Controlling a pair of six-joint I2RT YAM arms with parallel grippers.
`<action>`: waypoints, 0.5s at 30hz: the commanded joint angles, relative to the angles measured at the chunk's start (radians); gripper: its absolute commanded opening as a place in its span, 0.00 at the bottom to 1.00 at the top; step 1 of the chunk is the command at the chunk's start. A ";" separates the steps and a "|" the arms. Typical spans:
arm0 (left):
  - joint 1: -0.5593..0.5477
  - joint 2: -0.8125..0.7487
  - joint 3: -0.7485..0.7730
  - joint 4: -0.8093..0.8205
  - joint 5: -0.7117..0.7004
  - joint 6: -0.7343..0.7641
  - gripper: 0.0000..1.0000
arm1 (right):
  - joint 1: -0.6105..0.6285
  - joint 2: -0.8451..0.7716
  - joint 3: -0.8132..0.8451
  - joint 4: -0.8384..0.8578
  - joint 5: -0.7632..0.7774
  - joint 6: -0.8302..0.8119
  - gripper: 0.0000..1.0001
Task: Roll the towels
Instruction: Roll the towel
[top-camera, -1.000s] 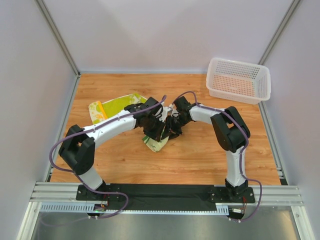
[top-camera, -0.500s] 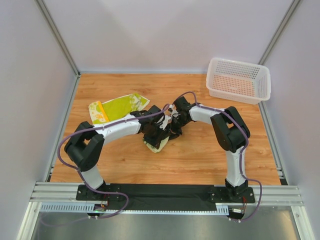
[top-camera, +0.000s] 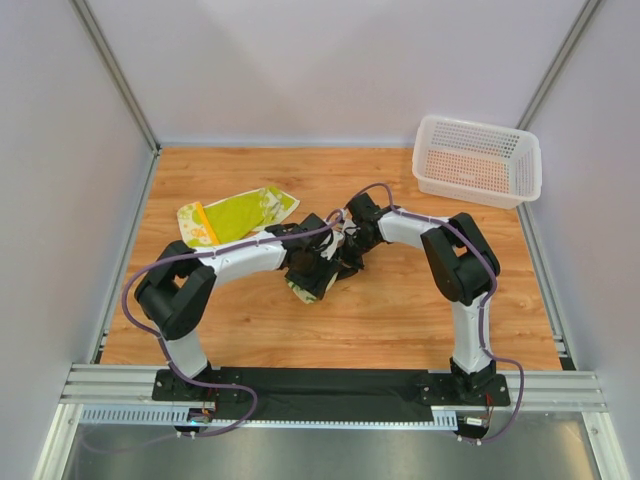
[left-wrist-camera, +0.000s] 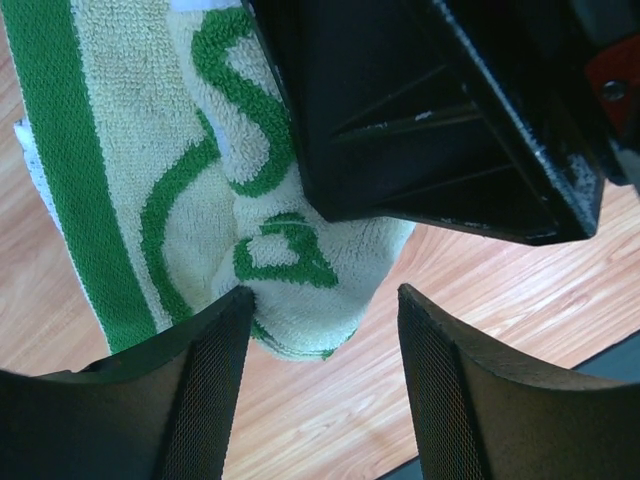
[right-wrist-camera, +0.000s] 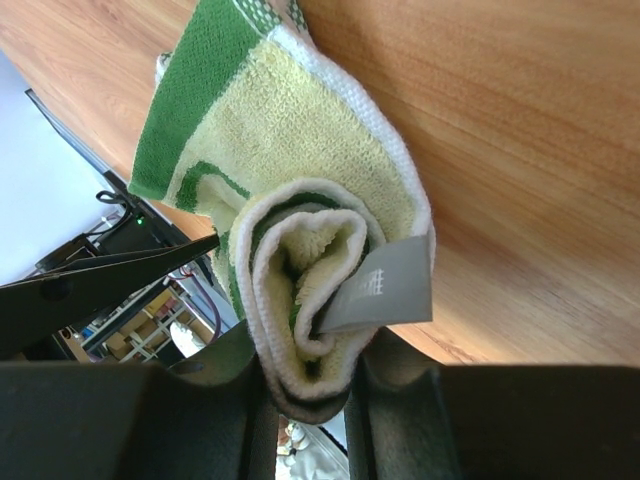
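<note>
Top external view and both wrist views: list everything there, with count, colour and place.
rolled towel: one, green and pale yellow, table centre, between the grippers
label: one, grey, on the roll's end
flat towel: one, yellow-green with an orange stripe, back left
basket: one, white, back right corner
table: one, wood-brown
left gripper: one, black, open over the roll
right gripper: one, black, shut on the roll's end

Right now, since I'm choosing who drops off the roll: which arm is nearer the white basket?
Right. The right arm stands just in front of the basket; the left arm lies far to its left.
</note>
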 joint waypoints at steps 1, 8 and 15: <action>-0.012 0.051 -0.035 -0.004 -0.025 0.035 0.67 | 0.009 0.038 0.017 -0.044 0.023 -0.004 0.19; -0.045 0.107 -0.034 -0.039 -0.060 0.048 0.58 | 0.008 0.048 0.026 -0.044 0.014 -0.005 0.21; -0.055 0.108 -0.040 -0.064 -0.115 0.063 0.30 | -0.008 0.057 0.015 -0.049 -0.012 -0.024 0.28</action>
